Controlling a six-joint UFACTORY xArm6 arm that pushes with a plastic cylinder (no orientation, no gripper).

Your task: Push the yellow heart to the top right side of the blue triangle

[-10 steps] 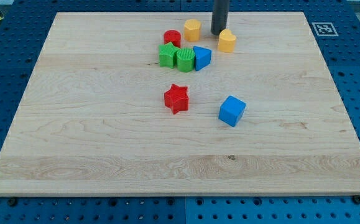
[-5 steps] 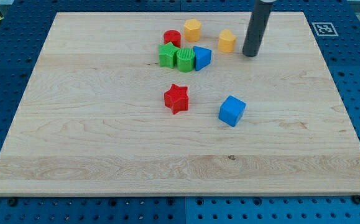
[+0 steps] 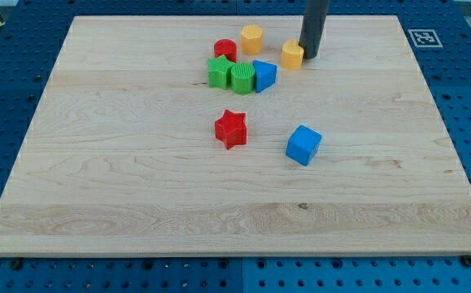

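The yellow heart [image 3: 293,55] sits near the view's top, up and to the right of the blue triangle [image 3: 263,75], with a small gap between them. My tip [image 3: 309,56] touches the heart's right side. The rod rises out of the view's top. The blue triangle lies against a green block [image 3: 242,77].
A yellow hexagon-like block [image 3: 251,38] and a red cylinder [image 3: 224,50] lie left of the heart. A second green block [image 3: 218,72] sits left of the first. A red star [image 3: 230,128] and a blue cube [image 3: 303,145] lie lower, mid-board.
My tip went from the heart's upper left round to its right, then came back left against it. The heart has slid slightly left, toward the blue triangle.
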